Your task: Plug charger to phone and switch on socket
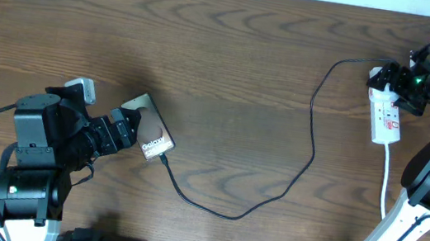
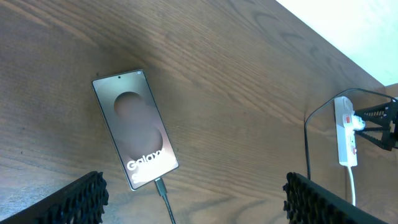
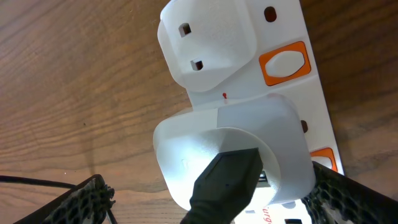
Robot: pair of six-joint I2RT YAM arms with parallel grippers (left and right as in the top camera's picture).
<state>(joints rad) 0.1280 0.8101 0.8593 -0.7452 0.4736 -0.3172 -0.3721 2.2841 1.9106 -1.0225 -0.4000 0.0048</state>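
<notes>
- Located phone (image 1: 155,133) flat on the wooden table (image 1: 233,48), left of centre in the overhead view, face up with "Galaxy" lettering showing.
- Found the charger's (image 1: 312,142) connector tip (image 2: 160,185) seated in the phone's lower edge in the left wrist view; judged the plugging step done.
- Traced the charger cable across the table to the upper right of the overhead frame, ending at a white adapter block (image 3: 230,155) sitting in the socket (image 1: 386,118).
- Noted left gripper (image 2: 194,183) spread wide, grasping nothing, fingers (image 2: 81,199) wide of the phone's lower end and clear of it.
- Noted right gripper (image 3: 211,186) likewise spread wide and empty, poised directly over the adapter block at the socket's upper end.
- Observed an orange switch (image 3: 285,62) in full at upper right of the right wrist view and a 2nd orange switch (image 3: 324,159) partly hidden at the right edge; unable to confirm on or off for either.
- Judged 1 step left: switching on the socket, most likely by the switch nearest the adapter block; not confirmable from these views.
</notes>
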